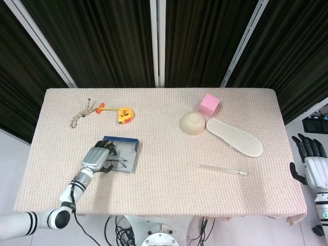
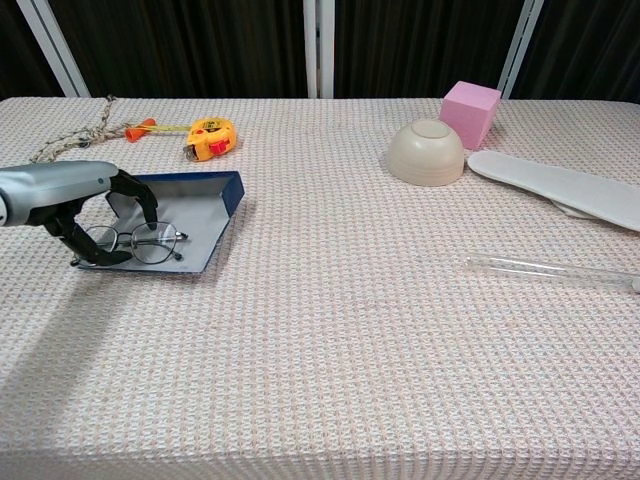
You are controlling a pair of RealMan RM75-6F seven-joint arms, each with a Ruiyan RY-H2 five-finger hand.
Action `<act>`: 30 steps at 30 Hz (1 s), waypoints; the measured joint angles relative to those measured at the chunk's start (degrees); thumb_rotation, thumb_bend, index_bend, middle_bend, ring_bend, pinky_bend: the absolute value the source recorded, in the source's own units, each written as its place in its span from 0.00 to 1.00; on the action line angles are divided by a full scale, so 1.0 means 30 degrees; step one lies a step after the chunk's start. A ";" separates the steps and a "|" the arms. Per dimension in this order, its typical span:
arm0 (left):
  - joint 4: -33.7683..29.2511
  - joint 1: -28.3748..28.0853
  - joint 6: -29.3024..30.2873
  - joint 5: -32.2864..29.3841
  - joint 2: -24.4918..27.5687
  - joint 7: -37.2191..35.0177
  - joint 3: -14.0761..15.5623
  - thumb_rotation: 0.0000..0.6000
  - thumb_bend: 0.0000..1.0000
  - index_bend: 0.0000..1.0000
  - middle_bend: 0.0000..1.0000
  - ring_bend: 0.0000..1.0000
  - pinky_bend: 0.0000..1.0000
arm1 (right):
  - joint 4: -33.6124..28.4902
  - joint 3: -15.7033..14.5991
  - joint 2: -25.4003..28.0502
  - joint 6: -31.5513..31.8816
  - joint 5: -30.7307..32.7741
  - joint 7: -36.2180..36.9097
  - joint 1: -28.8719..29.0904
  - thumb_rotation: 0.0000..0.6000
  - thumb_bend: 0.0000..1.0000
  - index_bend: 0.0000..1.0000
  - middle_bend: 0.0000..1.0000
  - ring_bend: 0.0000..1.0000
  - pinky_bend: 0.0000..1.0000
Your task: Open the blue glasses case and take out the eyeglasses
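The blue glasses case (image 1: 129, 152) (image 2: 203, 212) lies open and tilted on the left part of the table, its grey lining up. The thin-rimmed eyeglasses (image 1: 119, 163) (image 2: 148, 243) rest on that lining. My left hand (image 1: 97, 158) (image 2: 72, 194) sits at the case's left side, its dark fingers curled over the left lens and the thumb under it, not yet gripping the frame. My right hand (image 1: 310, 165) hangs off the table's right edge with fingers apart and nothing in it; the chest view does not show it.
A yellow tape measure (image 1: 124, 114) (image 2: 208, 138) and a piece of rope (image 1: 82, 115) (image 2: 75, 140) lie behind the case. To the right are an upturned bowl (image 1: 192, 123) (image 2: 426, 153), a pink block (image 1: 209, 105), a white insole (image 1: 234, 137) and a clear tube (image 1: 223, 169) (image 2: 550, 271).
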 measured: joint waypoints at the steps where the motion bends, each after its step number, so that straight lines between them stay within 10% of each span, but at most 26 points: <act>1: 0.0020 0.0017 0.0026 0.0021 -0.0036 0.0025 0.0017 1.00 0.34 0.38 0.15 0.02 0.11 | 0.0000 0.0001 -0.0004 0.0003 -0.0016 0.0004 0.0006 1.00 0.45 0.00 0.00 0.00 0.00; 30: -0.0453 0.1196 0.2659 0.1822 -0.0878 0.2149 0.0663 1.00 0.46 0.85 0.24 0.06 0.14 | -0.0147 -0.0040 0.0042 -0.0057 -0.0028 -0.0123 0.0031 1.00 0.45 0.00 0.00 0.00 0.00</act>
